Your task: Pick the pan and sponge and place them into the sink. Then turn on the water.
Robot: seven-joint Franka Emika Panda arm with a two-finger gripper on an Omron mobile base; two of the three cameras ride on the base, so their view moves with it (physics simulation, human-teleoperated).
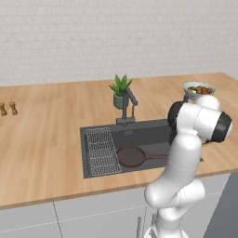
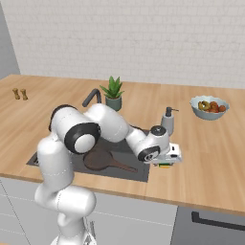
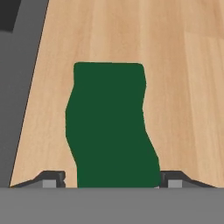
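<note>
Green sponge (image 3: 111, 127) between hand (image 3: 112, 179) tips; soap dispenser (image 2: 168, 120) beside.

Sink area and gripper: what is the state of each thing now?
Pan: lying in the sink.
Sponge: on the counter, between the fingertips.
Gripper: fingertips at the sponge's sides; grip cannot be told.
Faucet: no water running.

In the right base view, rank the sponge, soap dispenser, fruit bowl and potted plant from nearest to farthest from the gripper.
1. sponge, directly under the gripper, on the counter right of the sink.
2. soap dispenser, just behind the gripper.
3. fruit bowl, behind right.
4. potted plant, behind left.
</note>
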